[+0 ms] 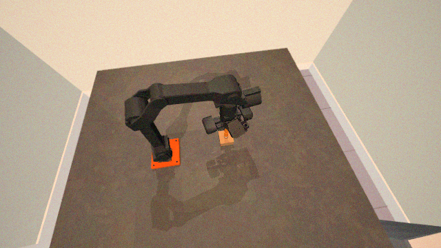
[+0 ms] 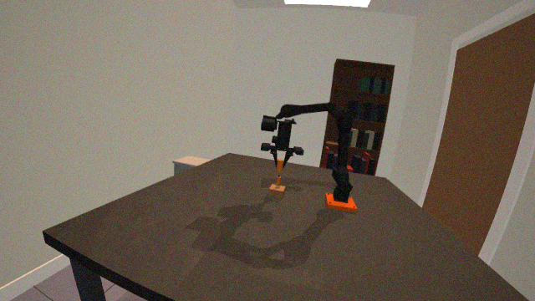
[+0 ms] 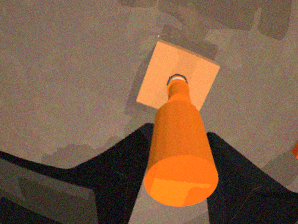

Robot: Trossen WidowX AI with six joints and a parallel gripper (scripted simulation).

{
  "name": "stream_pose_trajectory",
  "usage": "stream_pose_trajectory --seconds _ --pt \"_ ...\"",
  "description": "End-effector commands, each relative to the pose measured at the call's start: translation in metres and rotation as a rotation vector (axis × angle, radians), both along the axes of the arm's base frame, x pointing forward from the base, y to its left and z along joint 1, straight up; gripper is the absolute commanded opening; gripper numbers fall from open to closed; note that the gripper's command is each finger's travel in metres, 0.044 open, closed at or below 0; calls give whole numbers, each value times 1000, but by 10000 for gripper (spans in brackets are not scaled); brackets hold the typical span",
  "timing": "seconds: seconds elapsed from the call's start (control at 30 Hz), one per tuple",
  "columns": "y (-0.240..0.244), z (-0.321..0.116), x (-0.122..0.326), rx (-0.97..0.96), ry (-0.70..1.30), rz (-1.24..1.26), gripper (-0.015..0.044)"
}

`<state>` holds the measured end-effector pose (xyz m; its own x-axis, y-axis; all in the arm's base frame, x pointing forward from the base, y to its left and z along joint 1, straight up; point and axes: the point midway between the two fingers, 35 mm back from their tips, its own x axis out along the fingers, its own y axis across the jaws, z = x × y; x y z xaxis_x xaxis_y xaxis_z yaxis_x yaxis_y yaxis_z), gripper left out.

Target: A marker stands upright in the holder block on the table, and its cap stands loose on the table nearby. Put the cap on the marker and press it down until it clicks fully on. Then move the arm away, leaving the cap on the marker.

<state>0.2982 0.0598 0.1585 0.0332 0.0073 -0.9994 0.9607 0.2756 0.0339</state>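
Observation:
My gripper [image 2: 279,166] [image 3: 178,135] is shut on the orange cap [image 2: 280,163] [image 3: 179,142], which it holds upright between its fingertips. The orange marker [image 1: 226,133] [image 2: 278,181] [image 3: 179,91] stands upright in the light wooden holder block [image 1: 227,143] [image 2: 276,191] [image 3: 153,75]. In the exterior view the cap is a little above the marker, roughly in line with it, with a small gap where the dark tip shows. In the wrist view the cap's lower end overlaps the marker's upper part, so the tip is hidden.
The arm's orange base plate [image 1: 176,151] [image 2: 351,206] is bolted to the dark table [image 1: 114,207] [image 2: 167,201], to one side of the holder block. The arm reaches over from it. A bookcase [image 2: 363,98] stands behind the table.

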Motion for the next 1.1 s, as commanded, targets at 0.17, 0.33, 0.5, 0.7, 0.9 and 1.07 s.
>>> stream_pose_trajectory --seconds 0.17,0.33,0.5,0.7,0.9,1.07 --pt "0 -9 -2 -5 6 -4 0" --pt "0 -17 -1 -5 5 -4 0" --pt "0 -25 0 -5 5 -4 0" --pt "0 -35 0 -5 5 -4 0" --pt "0 -44 0 -5 5 -4 0" --pt "0 -52 0 -5 6 -4 0"
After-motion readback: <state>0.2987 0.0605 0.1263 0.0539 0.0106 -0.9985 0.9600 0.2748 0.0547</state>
